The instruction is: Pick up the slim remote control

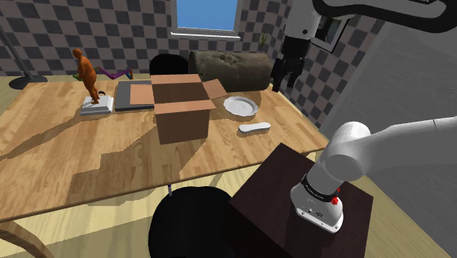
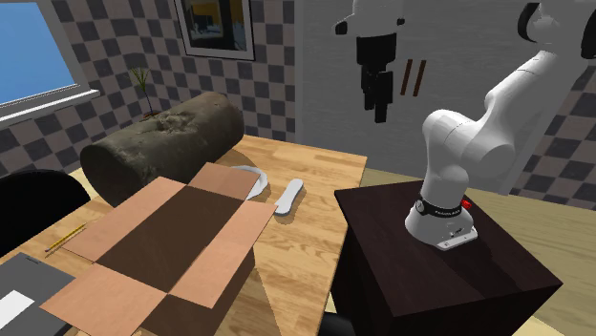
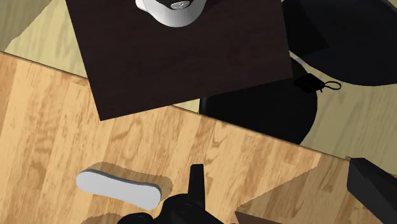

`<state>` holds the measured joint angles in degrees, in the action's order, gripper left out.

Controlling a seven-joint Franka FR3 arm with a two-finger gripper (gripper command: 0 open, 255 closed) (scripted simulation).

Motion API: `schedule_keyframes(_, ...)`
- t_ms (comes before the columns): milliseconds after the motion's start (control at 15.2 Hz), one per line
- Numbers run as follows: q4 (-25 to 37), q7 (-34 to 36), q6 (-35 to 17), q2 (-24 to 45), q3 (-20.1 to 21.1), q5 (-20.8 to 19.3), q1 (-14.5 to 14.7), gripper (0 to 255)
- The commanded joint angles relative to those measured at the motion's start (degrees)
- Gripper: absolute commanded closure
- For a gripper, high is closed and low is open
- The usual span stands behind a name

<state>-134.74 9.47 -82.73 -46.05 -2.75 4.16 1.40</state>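
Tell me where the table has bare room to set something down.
The widest bare stretch of table lies in the shoulder view's lower left, bordered by the cardboard box and the orange figurine. A narrow strip runs between the white remote and the stand. The far side is crowded: figurine, grey slab, box, plate, dark roll.

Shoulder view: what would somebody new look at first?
Probably the big open cardboard box in the middle of the wooden table. Next, the white arm rising from its dark stand at the lower right, and the orange figurine on the table at the upper left.
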Motion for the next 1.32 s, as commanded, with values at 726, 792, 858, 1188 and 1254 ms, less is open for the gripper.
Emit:
schedule_keyframes(726,-15.47,-25.31,-16.22,-0.48,-13.1,-12.32,0.86,0)
schedule_keyframes(792,-16.34,-27.57,-18.05,0.26,-14.47,-13.46,0.89,0)
schedule_keyframes(858,-17.11,-29.83,-19.94,1.16,-15.88,-14.58,0.96,0)
schedule_keyframes(1188,-19.37,-41.04,-30.28,7.91,-23.35,-19.5,1.92,0)
schedule_keyframes(1254,-19.49,-43.32,-32.51,9.7,-24.9,-20.24,2.3,0)
